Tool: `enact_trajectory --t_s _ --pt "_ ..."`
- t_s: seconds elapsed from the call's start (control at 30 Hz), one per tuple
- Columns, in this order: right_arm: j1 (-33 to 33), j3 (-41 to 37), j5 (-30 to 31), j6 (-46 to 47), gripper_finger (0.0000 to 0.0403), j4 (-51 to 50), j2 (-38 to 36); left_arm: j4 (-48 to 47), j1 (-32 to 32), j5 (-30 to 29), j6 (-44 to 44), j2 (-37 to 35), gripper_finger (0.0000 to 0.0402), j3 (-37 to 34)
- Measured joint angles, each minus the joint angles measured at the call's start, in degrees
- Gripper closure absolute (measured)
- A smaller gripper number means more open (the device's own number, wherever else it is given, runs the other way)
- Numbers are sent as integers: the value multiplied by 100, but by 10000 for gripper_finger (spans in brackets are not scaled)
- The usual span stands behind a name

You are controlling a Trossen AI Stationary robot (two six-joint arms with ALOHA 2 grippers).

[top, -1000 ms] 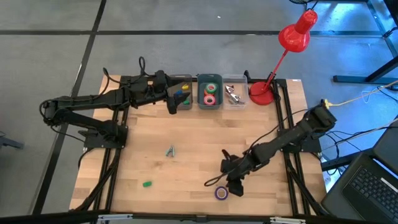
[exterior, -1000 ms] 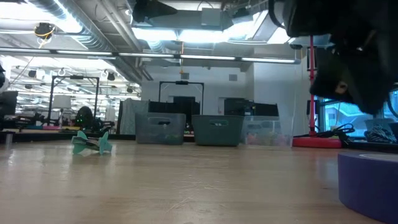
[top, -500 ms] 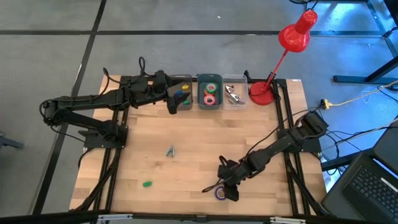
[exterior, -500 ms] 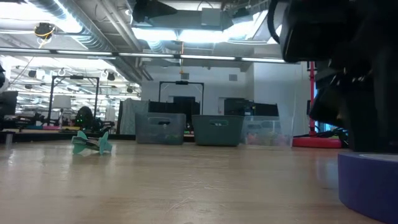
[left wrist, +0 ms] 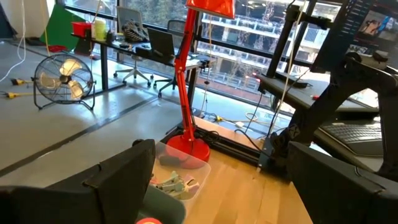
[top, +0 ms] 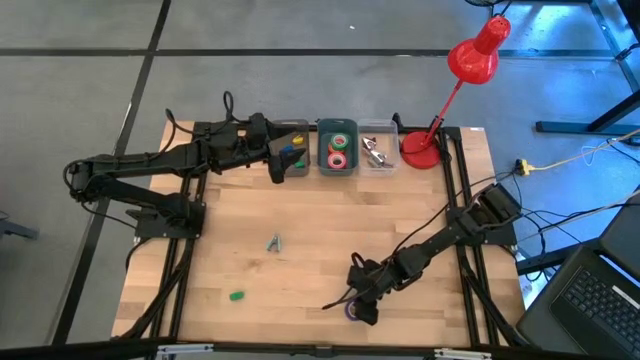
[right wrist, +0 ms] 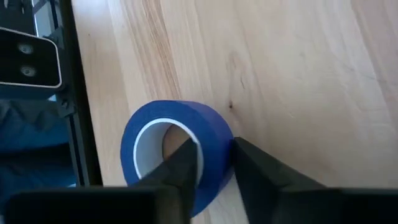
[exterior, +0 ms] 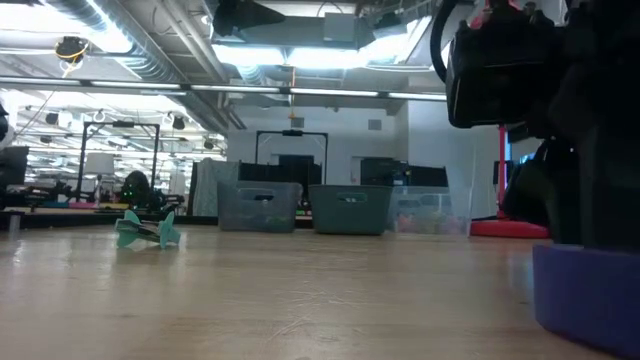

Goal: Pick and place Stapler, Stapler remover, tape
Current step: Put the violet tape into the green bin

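A purple-blue tape roll (right wrist: 180, 121) with a white core lies flat on the wood near the table's near edge (top: 352, 311), at the right of the low view (exterior: 590, 295). My right gripper (right wrist: 214, 171) is down on it, shut across its wall. My left gripper (left wrist: 230, 205) hangs open above the bins at the far edge (top: 275, 160) and holds nothing. A teal staple remover (top: 274, 242) (exterior: 146, 228) lies mid-table. A small green stapler (top: 236, 296) rests nearer the front left. My right gripper holds the tape roll by its wall (right wrist: 217, 143). One finger (right wrist: 180, 165) stands inside the white core and the other finger (right wrist: 255, 165) is outside. The fingers come slanting down from the table's right. The roll sits flat on the table.
Three small bins stand along the far edge: the left bin (top: 290, 148) holds blocky coloured pieces, the middle bin (top: 338, 148) tape rolls, the right bin (top: 376, 150) metal removers. A red desk lamp (top: 425, 150) stands beside them. The table's near frame rail (right wrist: 78, 124) runs close to the roll.
My right gripper has moved toward the table's near edge and slightly left, dropping down over the purple-blue roll. In the low view its dark body has come down behind and above the roll. My left arm has kept still.
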Motion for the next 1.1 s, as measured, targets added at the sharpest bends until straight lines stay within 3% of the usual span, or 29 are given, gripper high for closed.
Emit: enact_trajectory --t_s 0.13,0.27,0.47,0.7,0.9,1.1 --pt "-9 -1 0 173 367 109 -3 -2 0 0 -6 0 50 0" --pt "-84 -9 24 108 367 -134 -229 -8 -2 -2 -21 0 50 0" --pt "-774 428 177 -944 367 -1476 -1501 -23 -2 -2 -20 0 50 0" --pt "-2532 1411 885 -2493 367 -3098 -2731 -27 -2 -2 -259 -2 50 0" --pt "-4448 2305 197 -3908 367 -3614 -2513 16 -2 2 -313 0 50 0" --pt "-5951 2913 -704 -4433 367 -3760 -1727 37 -2 62 -307 0 50 0"
